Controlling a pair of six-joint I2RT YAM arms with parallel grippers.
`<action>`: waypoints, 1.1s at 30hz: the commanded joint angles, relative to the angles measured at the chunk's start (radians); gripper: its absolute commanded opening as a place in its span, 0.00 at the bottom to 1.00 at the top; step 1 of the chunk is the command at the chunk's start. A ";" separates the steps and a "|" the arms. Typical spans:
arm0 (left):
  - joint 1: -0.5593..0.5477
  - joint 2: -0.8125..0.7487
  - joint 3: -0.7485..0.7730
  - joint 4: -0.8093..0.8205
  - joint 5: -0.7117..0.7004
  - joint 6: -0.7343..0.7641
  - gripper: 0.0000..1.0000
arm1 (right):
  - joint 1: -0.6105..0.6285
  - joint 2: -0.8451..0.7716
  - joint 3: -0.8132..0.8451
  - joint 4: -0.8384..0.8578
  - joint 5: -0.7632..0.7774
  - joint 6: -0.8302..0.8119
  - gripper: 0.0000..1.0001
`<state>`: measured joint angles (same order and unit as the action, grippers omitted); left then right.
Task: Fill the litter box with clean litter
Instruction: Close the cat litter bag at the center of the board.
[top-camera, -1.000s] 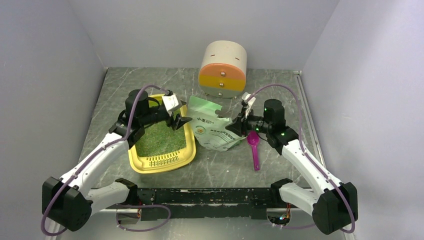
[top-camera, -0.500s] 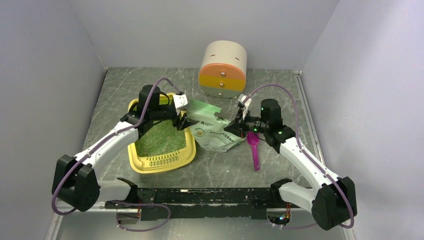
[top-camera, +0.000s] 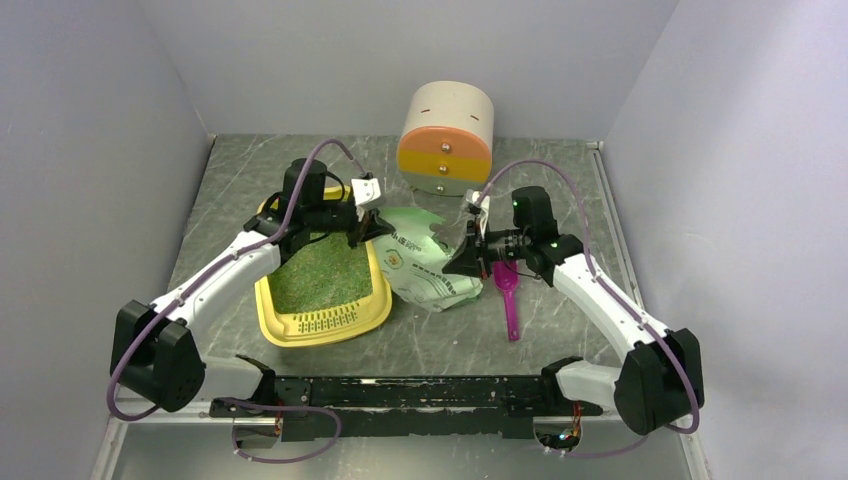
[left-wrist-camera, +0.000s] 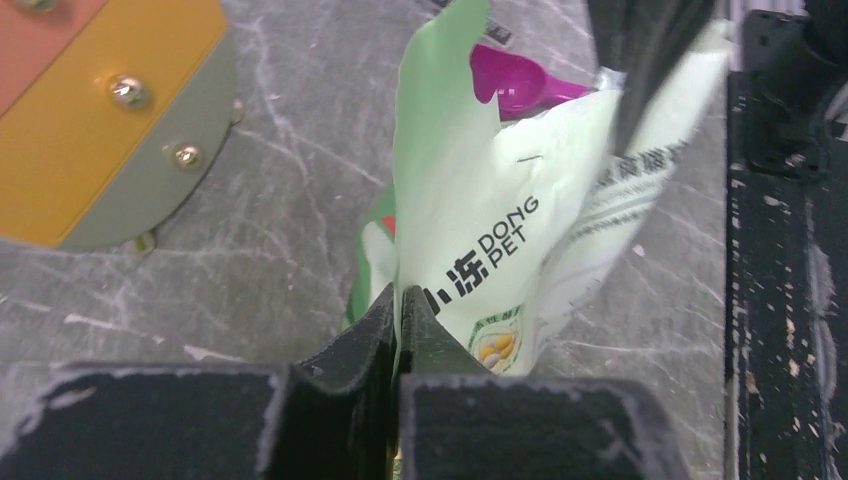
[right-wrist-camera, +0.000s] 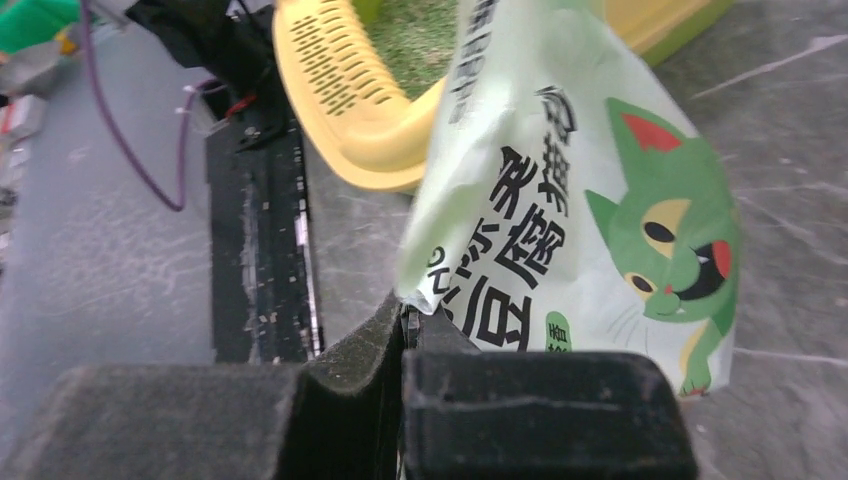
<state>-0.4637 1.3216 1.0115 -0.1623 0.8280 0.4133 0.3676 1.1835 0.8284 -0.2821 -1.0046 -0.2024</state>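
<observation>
One bag (top-camera: 425, 265) pinched by left gripper (top-camera: 372, 232) and right gripper (top-camera: 461, 262), yellow litter box (top-camera: 300, 335) (greenish litter (top-camera: 320, 270) inside)

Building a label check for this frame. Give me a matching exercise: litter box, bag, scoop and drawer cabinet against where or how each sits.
Things:
1. litter box
2. bag
3. scoop
4. drawer cabinet

Places or states:
A. at the back of the table, behind the bag
B. pinched by the left end effector and the right end effector, one on each side
C. flat on the table, right of the bag
D. holds clean litter, left of the bag

Pairs: 1-D, 2-B, 3-C, 4-A
</observation>
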 joint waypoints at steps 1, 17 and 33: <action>-0.006 0.007 0.078 0.054 -0.220 -0.074 0.05 | 0.012 0.022 0.068 -0.201 -0.188 -0.051 0.00; -0.004 0.035 0.093 0.066 -0.250 -0.123 0.05 | -0.028 -0.341 -0.168 0.062 0.201 0.147 0.83; 0.043 0.080 0.086 0.119 -0.216 -0.211 0.05 | -0.018 -0.479 -0.392 0.364 0.294 0.032 0.37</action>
<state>-0.4484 1.3968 1.0725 -0.1013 0.6167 0.2153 0.3462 0.6773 0.4530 -0.0780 -0.7185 -0.1505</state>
